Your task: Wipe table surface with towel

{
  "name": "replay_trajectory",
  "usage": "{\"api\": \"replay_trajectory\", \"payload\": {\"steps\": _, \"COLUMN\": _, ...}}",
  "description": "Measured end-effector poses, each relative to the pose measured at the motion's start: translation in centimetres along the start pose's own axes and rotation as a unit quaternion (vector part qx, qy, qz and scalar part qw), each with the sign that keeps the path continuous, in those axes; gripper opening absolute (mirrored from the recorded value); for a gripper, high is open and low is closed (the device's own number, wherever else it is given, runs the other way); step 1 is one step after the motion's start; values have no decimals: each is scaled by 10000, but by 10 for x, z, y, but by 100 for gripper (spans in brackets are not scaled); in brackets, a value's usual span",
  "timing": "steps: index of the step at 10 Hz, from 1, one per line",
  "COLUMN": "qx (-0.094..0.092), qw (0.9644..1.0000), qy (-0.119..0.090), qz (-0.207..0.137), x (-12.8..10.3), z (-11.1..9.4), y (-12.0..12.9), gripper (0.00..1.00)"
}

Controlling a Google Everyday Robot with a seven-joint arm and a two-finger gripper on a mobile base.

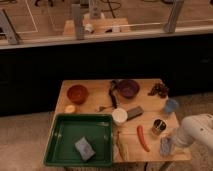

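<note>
The wooden table [95, 106] stands in the middle of the camera view. A small blue-grey folded pad [84, 148], possibly the towel, lies in the green tray [60, 152] at the table's front left. My white arm [197, 131] reaches in from the right. Its gripper [166, 145] hangs over the table's front right corner, far from the pad and just in front of a metal can [159, 126].
On the table are an orange bowl [77, 93], a purple bowl [128, 88], a black brush [113, 95], a white cup [119, 116], a dark block [134, 113], a red chili [143, 137], a blue cup [171, 106], dark grapes [159, 90] and a yellow fruit [70, 108].
</note>
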Motion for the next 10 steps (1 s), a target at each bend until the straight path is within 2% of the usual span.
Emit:
{"api": "replay_trajectory", "payload": {"steps": 3, "qx": -20, "qw": 10000, "qy": -18, "qz": 18, "x": 1, "z": -1, "y": 0, "gripper": 35}}
{"api": "replay_trajectory", "payload": {"steps": 7, "qx": -11, "qw": 10000, "qy": -10, "qz": 23, "x": 2, "z": -1, "y": -8, "gripper": 32}}
{"api": "replay_trajectory", "payload": {"steps": 10, "qx": -29, "qw": 9999, "qy": 108, "qz": 116, "x": 2, "z": -5, "y": -28, "gripper": 11}}
